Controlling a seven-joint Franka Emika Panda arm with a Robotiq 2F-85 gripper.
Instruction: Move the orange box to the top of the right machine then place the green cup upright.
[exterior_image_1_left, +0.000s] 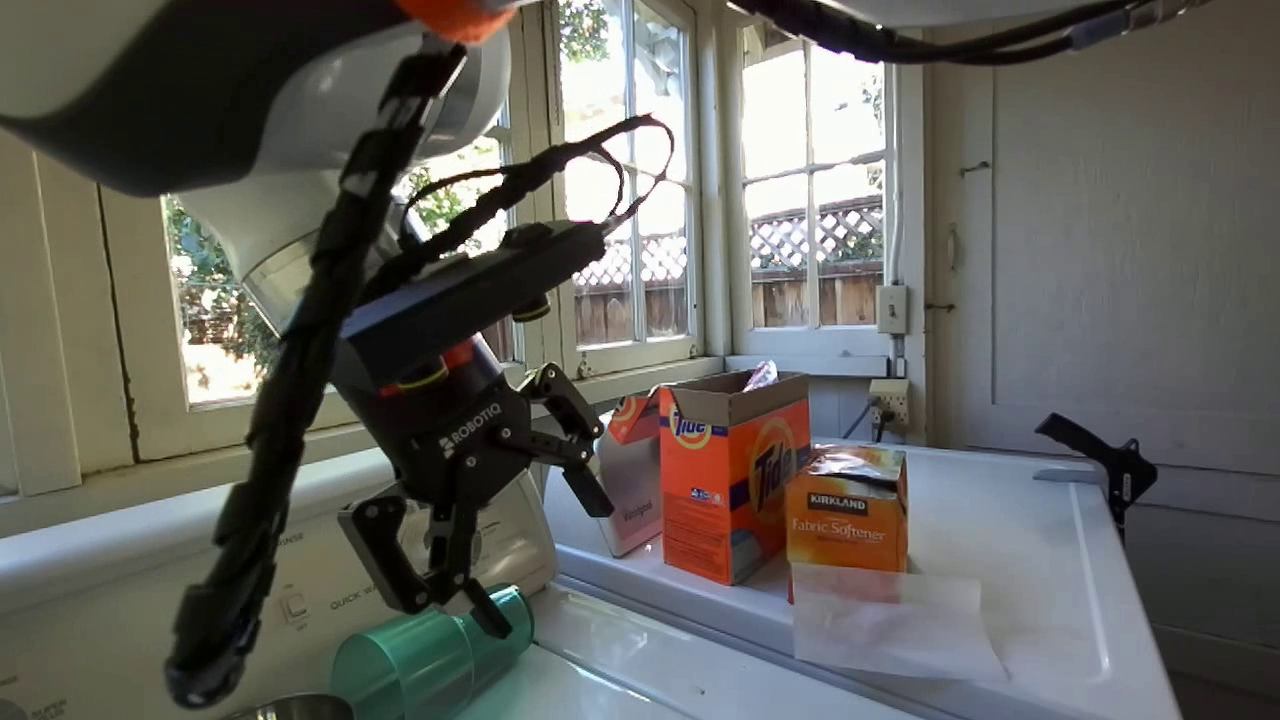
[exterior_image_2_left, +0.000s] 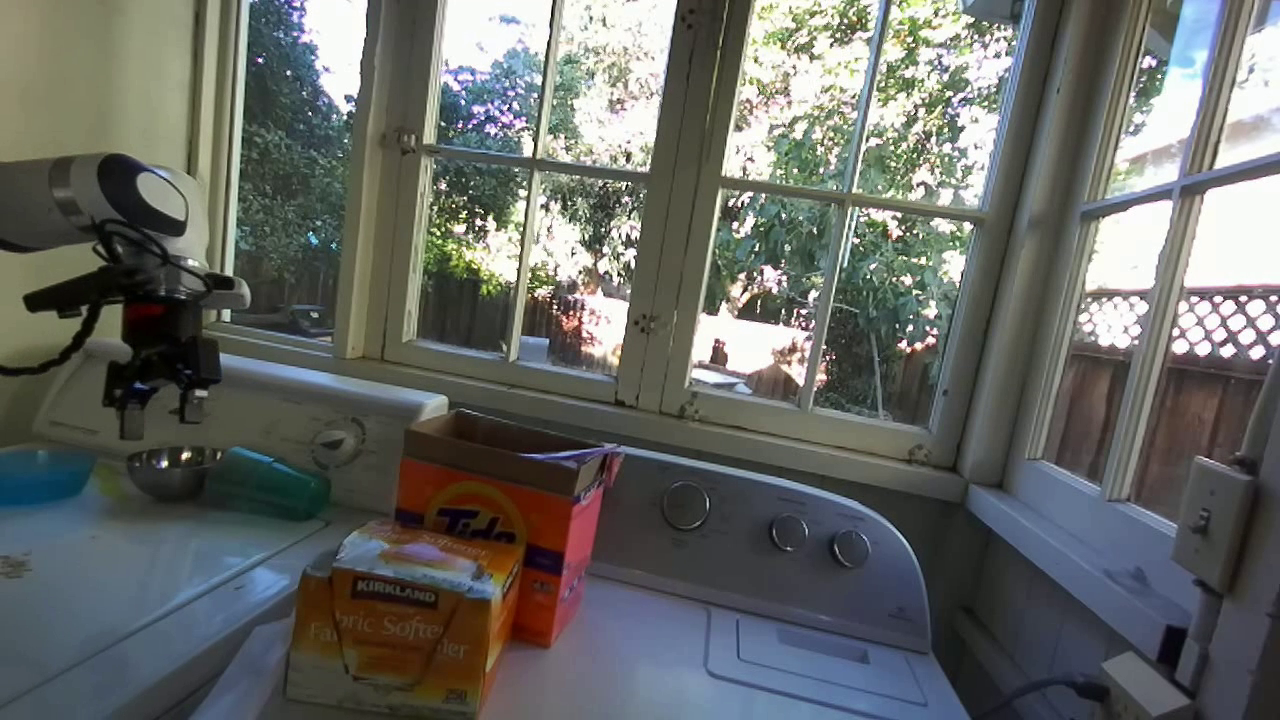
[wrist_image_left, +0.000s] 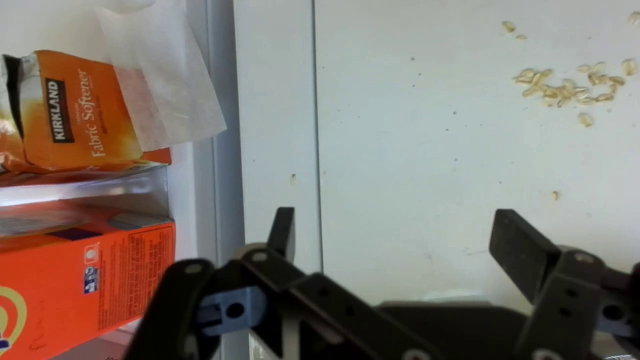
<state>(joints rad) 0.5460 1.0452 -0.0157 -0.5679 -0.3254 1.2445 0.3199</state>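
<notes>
In an exterior view, the detergent box (exterior_image_2_left: 545, 520) stands on the right machine (exterior_image_2_left: 640, 680), behind the softener box (exterior_image_2_left: 400, 625). On the left machine (exterior_image_2_left: 150, 565), the bowl (exterior_image_2_left: 170, 476) stands between the dish (exterior_image_2_left: 42, 475), to its left, and the cup (exterior_image_2_left: 265, 486), lying just to its right. The end effector (exterior_image_2_left: 160, 420) hangs above this machine.

White rounded arm with dark trim (exterior_image_2_left: 110, 195) runs near-level in an exterior view, wrist (exterior_image_2_left: 188, 235) bent down. Black jointed two-finger Robotiq end effector (exterior_image_1_left: 545, 555) points downward, fingers (wrist_image_left: 525, 250) spread wide, both visible in wrist view.
</notes>
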